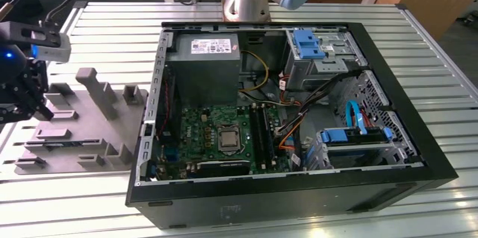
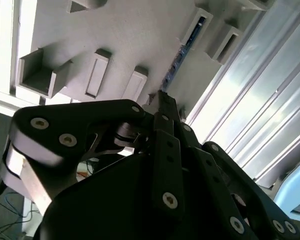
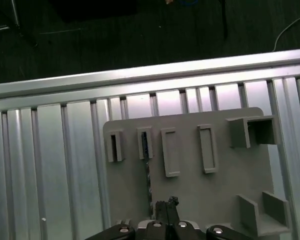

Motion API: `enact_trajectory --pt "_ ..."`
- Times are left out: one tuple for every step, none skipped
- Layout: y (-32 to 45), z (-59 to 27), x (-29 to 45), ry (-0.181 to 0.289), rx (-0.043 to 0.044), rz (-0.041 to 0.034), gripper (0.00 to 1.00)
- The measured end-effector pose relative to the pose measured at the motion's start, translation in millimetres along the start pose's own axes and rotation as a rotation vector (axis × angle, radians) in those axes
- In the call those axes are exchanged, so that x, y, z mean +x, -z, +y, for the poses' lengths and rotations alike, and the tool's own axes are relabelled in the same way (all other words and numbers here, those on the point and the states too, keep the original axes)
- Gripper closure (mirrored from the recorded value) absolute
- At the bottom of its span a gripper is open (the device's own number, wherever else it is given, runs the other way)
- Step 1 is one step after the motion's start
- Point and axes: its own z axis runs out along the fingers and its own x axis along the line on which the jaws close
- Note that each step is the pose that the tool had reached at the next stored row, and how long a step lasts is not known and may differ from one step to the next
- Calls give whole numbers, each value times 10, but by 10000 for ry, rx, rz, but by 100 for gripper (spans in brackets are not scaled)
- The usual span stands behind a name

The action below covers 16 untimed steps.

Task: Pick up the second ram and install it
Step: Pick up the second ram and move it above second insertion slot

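While the second ram [image 3: 148,175] sits in the grey tray [image 3: 190,195], the closed tool [image 3: 167,203] hovers beside it

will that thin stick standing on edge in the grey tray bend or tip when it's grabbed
Probably stiff: the long, thin, dark-edged circuit-board stick holds a straight line, standing on edge in a slot of the grey plastic tray. Likely light, being so thin. Out of the slot it would probably topple, its edge being narrow.
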Motion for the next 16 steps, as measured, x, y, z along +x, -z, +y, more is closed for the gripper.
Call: enact_trajectory --pt "-3 0 0 180 -4 8 89" --pt "-6 0 0 360 -8 16 89" --pt "-9 0 0 538 -13 23 89" --pt "-12 -1 0 719 -17 32 89" --pt "-12 0 0 877 -21 42 89" --pt "-13 0 1 913 -22 53 89" --pt "-13 0 1 914 -22 53 89" --pt "-13 0 1 915 -21 55 89" --pt "-13 -1 1 915 -21 54 89" --pt "-13 -1 0 915 -21 55 89" --pt "-13 0 0 914 -21 55 89" --pt "-15 -1 0 916 -23 56 89" --pt "-19 -3 -1 917 -30 56 89" --pt "-25 -5 -1 918 -52 61 89" --pt "-31 -10 0 919 -83 64 89" --pt "-39 -14 -1 918 -111 64 89"
